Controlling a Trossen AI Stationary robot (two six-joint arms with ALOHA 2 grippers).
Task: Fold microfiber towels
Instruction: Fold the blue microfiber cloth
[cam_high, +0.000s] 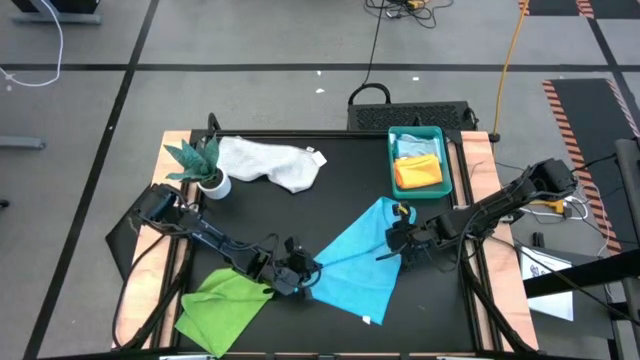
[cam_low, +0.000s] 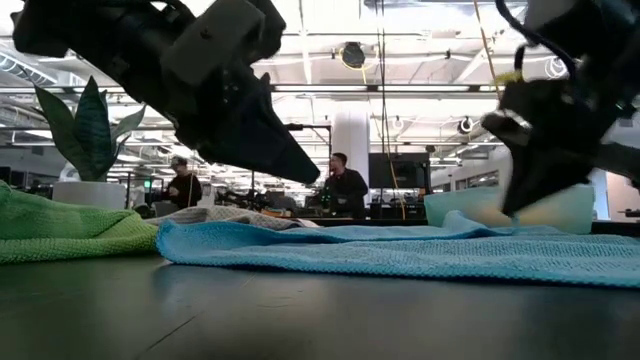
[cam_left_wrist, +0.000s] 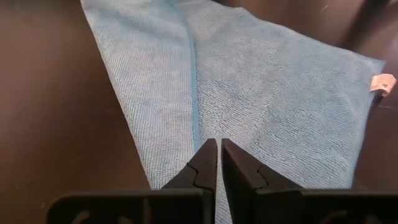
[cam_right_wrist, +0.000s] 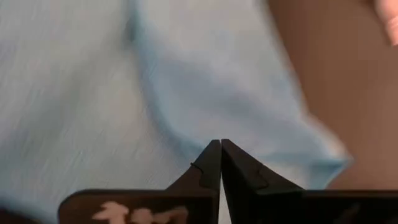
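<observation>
A turquoise-blue towel (cam_high: 358, 265) lies spread on the black table, with one fold line (cam_left_wrist: 194, 93) running along it. My left gripper (cam_left_wrist: 219, 144) is shut and hovers over the towel's left edge. In the low view its tip (cam_low: 312, 178) stands clear above the cloth. My right gripper (cam_high: 393, 243) is shut at the towel's right edge, below its far corner. A lime green towel (cam_high: 225, 305) lies crumpled at the near left. A white-grey towel (cam_high: 270, 163) lies at the far side. An orange towel (cam_high: 418, 175) and a pale blue towel (cam_high: 415, 148) sit in the tray. My right gripper pinches a small raised ridge of the turquoise-blue towel (cam_right_wrist: 186, 124) between its two fingertips, near the towel's right edge. The fingers slant down from the table's right side. The towel still lies on the table, only slightly humped at the fingers (cam_low: 470, 218).
A teal tray (cam_high: 441, 160) stands at the far right of the table. A small plant in a white pot (cam_high: 205, 170) stands at the far left beside the white-grey towel. Bare black table (cam_high: 330, 215) shows between the towels. People stand in the room beyond.
</observation>
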